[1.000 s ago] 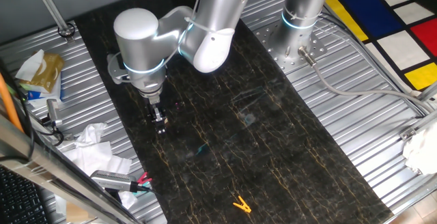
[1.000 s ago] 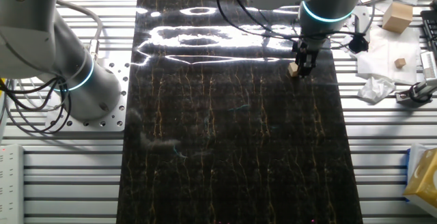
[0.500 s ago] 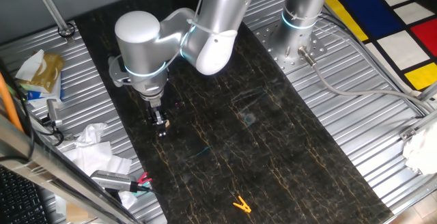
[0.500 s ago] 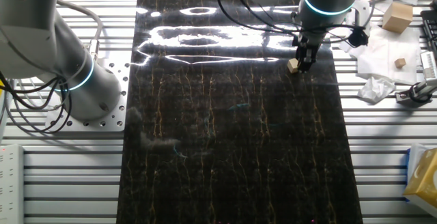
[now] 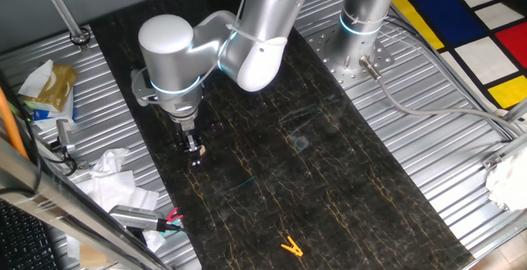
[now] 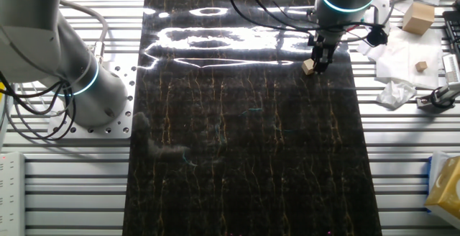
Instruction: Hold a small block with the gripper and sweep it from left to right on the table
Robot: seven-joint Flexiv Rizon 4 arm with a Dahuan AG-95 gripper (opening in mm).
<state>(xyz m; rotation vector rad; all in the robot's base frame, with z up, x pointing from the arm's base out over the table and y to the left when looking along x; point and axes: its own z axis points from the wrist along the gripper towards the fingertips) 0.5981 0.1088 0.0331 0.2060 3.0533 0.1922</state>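
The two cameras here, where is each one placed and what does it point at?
One fixed view: high above one long side, looking down across the table; shows the silver arm, its gripper, and the yellow clip.
The other fixed view: high on the opposite side, looking down the table's length; shows the gripper beside the small block and the second arm's base.
Shared: table, gripper, both arms.
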